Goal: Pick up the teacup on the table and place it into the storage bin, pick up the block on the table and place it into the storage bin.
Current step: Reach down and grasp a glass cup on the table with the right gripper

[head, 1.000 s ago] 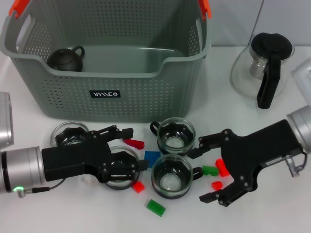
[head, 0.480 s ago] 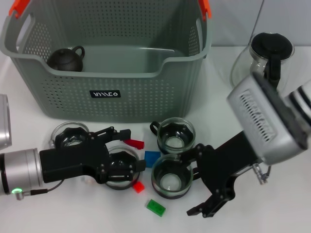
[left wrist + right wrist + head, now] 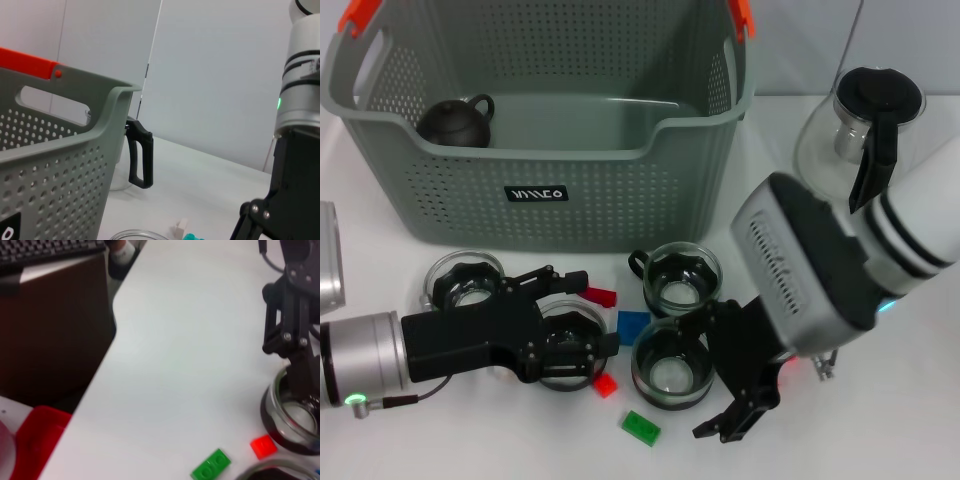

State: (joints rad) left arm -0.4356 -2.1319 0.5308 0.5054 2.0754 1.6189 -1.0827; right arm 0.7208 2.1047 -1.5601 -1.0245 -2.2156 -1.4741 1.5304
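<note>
L gripper [image 3: 582, 312], fingers spread, hangs over the glass teacup w/ black holder [image 3: 567, 345] at 7 o'clock on the white table [image 3: 880, 420]; R gripper [image 3: 720, 372], fingers also apart, sits at the 5 o'clock side of another glass teacup [image 3: 670, 365], beside a flat green block [image 3: 641, 427]. Large grey-green perforated plastic storage bin [image 3: 550, 195] at 12 o'clock holds a dark round teapot [image 3: 457, 121]. Glass jug w/ black lid & handle [image 3: 865, 135] at 2 o'clock.

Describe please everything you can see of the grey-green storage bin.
The storage bin is a large grey-green basket, plastic by its look, its walls perforated with small holes. It has cut-out handles, orange clips on the rim and a small black label on the near wall. It stands upright at the back of the white table. A dark teapot sits inside, in its left corner.
</note>
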